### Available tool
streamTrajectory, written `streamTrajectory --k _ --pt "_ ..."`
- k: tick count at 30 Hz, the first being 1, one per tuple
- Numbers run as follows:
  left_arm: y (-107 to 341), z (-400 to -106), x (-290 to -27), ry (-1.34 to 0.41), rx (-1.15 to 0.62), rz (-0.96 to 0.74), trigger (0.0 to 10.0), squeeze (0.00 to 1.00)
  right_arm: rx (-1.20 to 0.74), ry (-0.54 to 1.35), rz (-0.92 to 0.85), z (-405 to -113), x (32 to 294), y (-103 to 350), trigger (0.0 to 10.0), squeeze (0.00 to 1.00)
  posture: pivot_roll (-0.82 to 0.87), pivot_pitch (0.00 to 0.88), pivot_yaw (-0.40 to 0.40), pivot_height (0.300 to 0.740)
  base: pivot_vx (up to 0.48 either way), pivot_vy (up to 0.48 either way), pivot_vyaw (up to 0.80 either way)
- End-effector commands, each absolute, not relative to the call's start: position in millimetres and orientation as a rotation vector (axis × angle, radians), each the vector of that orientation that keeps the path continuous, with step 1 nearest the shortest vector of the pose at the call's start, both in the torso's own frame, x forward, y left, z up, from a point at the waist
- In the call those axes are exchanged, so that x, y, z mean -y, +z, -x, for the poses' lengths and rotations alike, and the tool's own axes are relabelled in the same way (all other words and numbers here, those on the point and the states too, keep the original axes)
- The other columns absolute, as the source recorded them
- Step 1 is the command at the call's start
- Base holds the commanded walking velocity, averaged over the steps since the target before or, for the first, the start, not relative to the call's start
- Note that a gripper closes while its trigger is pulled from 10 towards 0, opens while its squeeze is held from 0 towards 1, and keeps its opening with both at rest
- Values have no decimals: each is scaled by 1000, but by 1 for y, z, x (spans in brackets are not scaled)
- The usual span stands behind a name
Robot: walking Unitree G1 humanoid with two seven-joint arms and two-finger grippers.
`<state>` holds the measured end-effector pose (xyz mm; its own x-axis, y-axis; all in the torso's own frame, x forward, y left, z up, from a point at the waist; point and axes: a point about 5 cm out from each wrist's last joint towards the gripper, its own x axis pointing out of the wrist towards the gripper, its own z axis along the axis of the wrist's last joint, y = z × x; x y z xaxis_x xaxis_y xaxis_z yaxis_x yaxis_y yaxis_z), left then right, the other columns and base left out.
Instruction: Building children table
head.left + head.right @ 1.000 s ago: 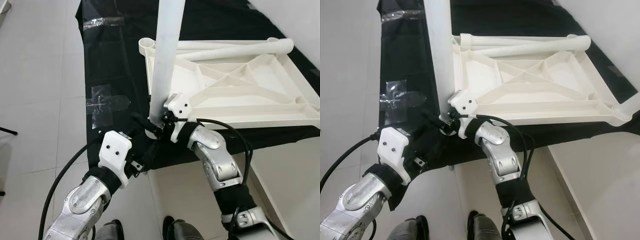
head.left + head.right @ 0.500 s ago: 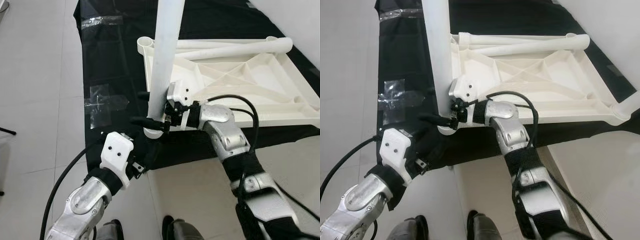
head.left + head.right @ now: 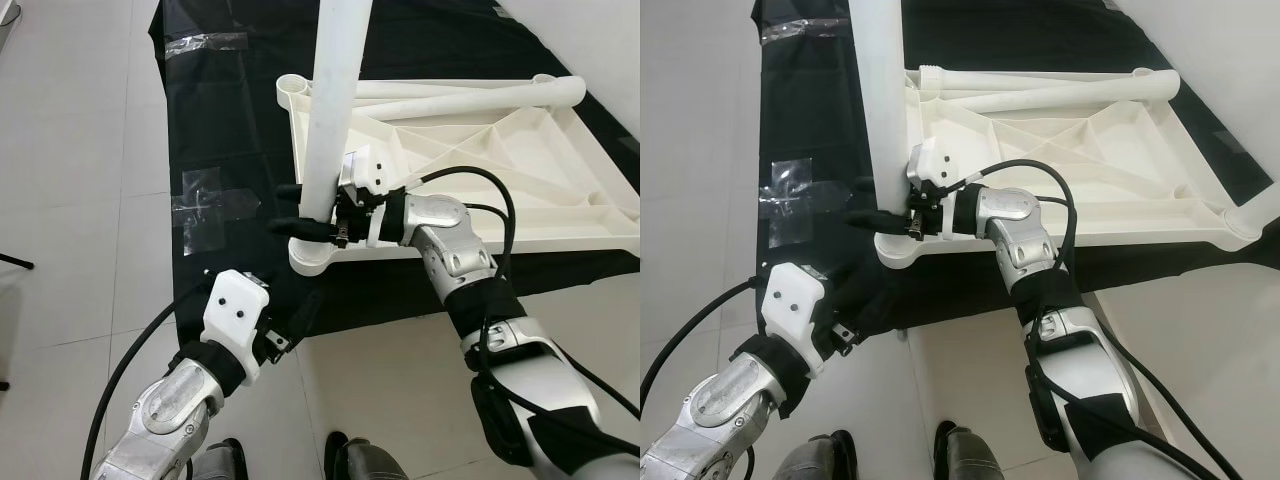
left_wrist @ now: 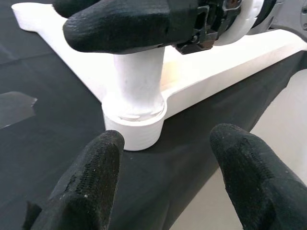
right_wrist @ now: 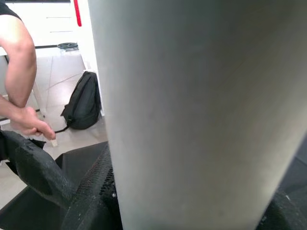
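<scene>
A white plastic tabletop lies underside up on a black cloth. One white leg stands upright in its near left corner socket. My right gripper is shut on the leg just above the socket, one black finger on each side. In the right wrist view the leg stands right before the camera. My left gripper is open, low and a little short of the socket, touching nothing. Two more legs lie along the tabletop's far edge.
Clear tape patches are stuck on the cloth. Another white leg end pokes in at the right. In the right wrist view, a person's arm and a black backpack are in the background.
My right gripper has turned near the leg's foot, its arm swinging out to the right. The left gripper has barely moved.
</scene>
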<state>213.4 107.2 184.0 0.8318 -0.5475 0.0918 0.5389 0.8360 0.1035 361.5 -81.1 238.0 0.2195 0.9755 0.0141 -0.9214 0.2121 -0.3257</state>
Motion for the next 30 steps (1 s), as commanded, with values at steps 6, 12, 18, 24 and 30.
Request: streamTrajectory --k 6,12,18,24,30 --pt "183 -211 -117 -545 109 -97 10000 0 120 885 186 -361 111 186 0 0 92 270 -114 740 0 0 0" --pt "183 -212 -117 -549 106 -94 10000 0 -28 469 129 -321 126 137 0 0 70 263 -108 740 0 0 0" --pt "185 -214 -118 -541 119 -95 10000 0 29 470 153 -343 128 156 0 0 84 259 -119 740 0 0 0" --pt "190 -215 -118 -550 138 -90 10000 0 91 575 160 -351 108 182 10000 1000 90 256 -112 740 0 0 0" --pt "191 -215 -114 -560 146 -93 10000 0 114 810 162 -355 102 194 10000 0 99 247 -111 740 0 0 0"
